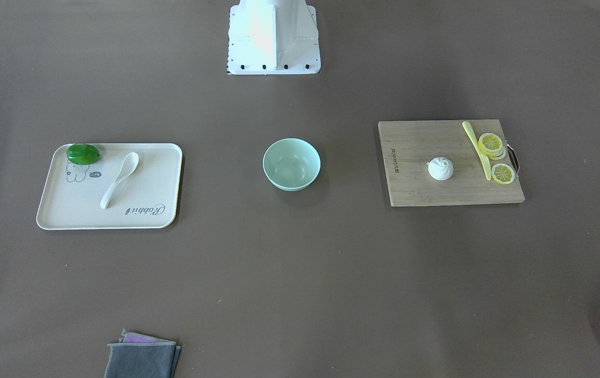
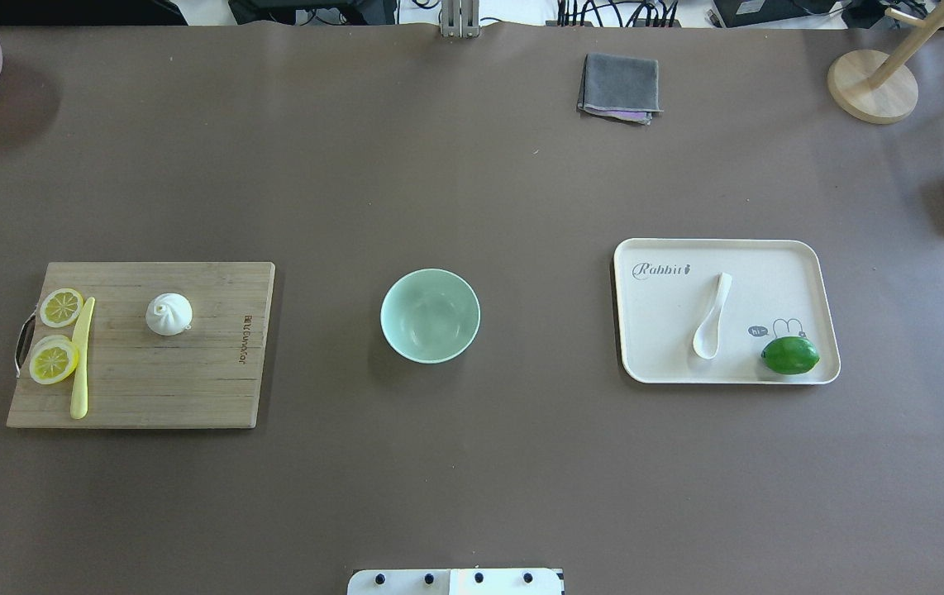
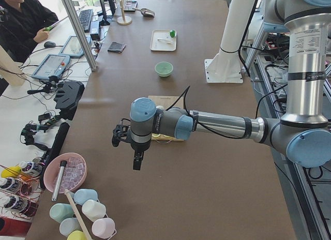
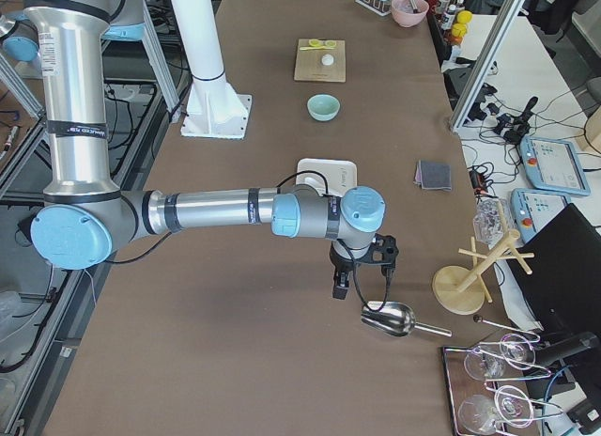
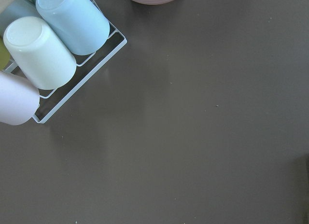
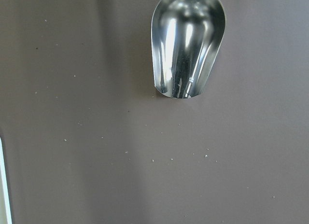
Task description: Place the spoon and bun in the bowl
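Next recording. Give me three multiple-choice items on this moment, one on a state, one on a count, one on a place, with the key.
1. The bowl is:
A. upright and empty
B. upside down
C. tipped on its side

2. How many things lie on the tray?
A. one
B. two
C. four

3. The bun sits:
A. on the cutting board
B. in the bowl
C. on the tray

Key:
1 A: its bare inside faces up.
2 B: only the spoon and a lime are on it.
3 A: wood shows all around it.
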Available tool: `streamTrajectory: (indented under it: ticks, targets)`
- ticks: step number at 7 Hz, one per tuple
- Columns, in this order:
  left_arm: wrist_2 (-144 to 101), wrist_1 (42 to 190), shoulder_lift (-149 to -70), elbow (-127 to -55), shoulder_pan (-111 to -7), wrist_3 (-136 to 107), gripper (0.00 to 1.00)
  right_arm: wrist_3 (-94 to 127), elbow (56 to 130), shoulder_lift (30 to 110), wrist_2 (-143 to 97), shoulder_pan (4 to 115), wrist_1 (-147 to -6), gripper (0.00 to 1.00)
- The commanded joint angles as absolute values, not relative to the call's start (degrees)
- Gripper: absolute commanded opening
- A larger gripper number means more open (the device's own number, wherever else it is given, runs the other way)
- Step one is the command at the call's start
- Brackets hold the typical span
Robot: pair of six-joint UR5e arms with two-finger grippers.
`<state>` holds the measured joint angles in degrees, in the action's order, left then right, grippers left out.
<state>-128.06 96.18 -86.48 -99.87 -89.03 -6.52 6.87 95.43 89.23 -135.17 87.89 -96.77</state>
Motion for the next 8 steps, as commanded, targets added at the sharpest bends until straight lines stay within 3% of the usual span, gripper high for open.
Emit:
streamTrajectory:
  ticks: [1, 8]
  targets:
    - [-128.06, 96.15, -86.48, -99.76, -89.03, -6.59, 0.98, 6.86, 95.71, 89.12, -135.18, 87.89, -96.77, 1.0]
    - [-128.14, 96.15, -86.57, -100.19, -88.95, -6.59, 0.98, 7.03, 96.76, 89.12, -135.09, 87.63, -96.42, 1.0]
